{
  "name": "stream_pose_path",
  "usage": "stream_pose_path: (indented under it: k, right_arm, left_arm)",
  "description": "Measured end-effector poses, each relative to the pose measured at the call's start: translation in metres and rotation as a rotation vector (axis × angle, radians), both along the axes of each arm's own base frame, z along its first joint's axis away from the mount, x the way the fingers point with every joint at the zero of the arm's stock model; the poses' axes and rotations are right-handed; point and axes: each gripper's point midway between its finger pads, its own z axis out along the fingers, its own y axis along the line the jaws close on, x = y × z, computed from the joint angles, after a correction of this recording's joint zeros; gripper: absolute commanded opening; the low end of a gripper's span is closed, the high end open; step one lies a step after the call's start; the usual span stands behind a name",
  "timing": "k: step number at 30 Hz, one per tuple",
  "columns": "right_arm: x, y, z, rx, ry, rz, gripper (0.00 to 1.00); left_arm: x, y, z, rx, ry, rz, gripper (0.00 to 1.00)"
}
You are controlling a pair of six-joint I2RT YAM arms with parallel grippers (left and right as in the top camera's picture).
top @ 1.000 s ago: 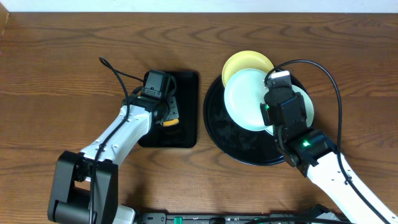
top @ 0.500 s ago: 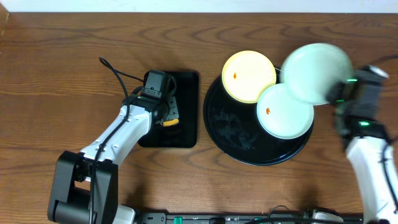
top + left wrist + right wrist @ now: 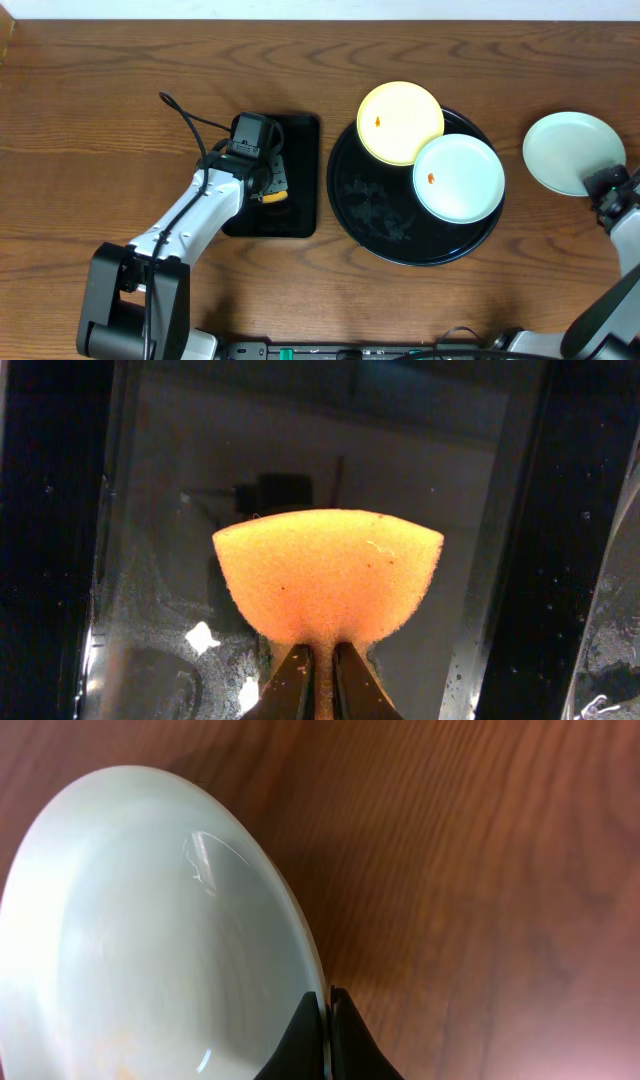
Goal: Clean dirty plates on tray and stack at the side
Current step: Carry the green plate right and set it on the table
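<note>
The round black tray (image 3: 385,235) holds a pale yellow plate (image 3: 400,122) at its back and a mint-blue plate (image 3: 458,178) at its right; each has an orange-red speck. My right gripper (image 3: 603,185) is shut on the rim of a second mint-blue plate (image 3: 570,150), held over the table to the right of the tray. The right wrist view shows the fingers (image 3: 326,1010) pinching that plate's (image 3: 150,940) edge. My left gripper (image 3: 268,190) is shut on an orange sponge (image 3: 328,575) over the rectangular black tray (image 3: 295,210).
The rectangular black tray has a wet, speckled floor (image 3: 180,650) under the sponge. The round tray's left half is bare with wet smears (image 3: 370,200). Brown wooden table (image 3: 100,120) lies on all sides.
My right arm has carried the mint-blue plate off the round tray, to the right, over the table. This uncovered the other two plates. The left arm has not moved.
</note>
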Motion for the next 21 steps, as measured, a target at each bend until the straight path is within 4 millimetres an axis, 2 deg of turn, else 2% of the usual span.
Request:
stream_pose_path:
  k: [3,4,6,7,12,16,19,21]
  right_arm:
    - [0.007,0.002,-0.01,0.024,-0.011,0.021,0.01]
    - [0.008,0.003,-0.012,0.032,-0.011,0.025,0.09]
    - [0.009,0.005,-0.015,0.049,-0.013,0.026,0.35]
    - [0.01,0.006,-0.015,0.05,-0.016,0.033,0.4]
    - [0.019,0.022,-0.013,0.089,-0.048,0.141,0.41]
    - [0.027,0.069,-0.015,0.21,-0.071,0.347,0.42]
    - [0.017,0.122,-0.023,0.34,-0.016,0.518,0.42]
    - [0.008,0.147,-0.027,0.391,0.027,0.598,0.43]
  left_arm:
    - [0.0,0.0,0.0,0.0,0.0,0.0,0.07]
    - [0.0,0.0,0.0,0.0,0.0,0.0,0.08]
    - [0.0,0.0,0.0,0.0,0.0,0.0,0.08]
    - [0.0,0.0,0.0,0.0,0.0,0.0,0.08]
    - [0.0,0.0,0.0,0.0,0.0,0.0,0.08]
    - [0.0,0.0,0.0,0.0,0.0,0.0,0.08]
    - [0.0,0.0,0.0,0.0,0.0,0.0,0.08]
    - [0.0,0.0,0.0,0.0,0.0,0.0,0.08]
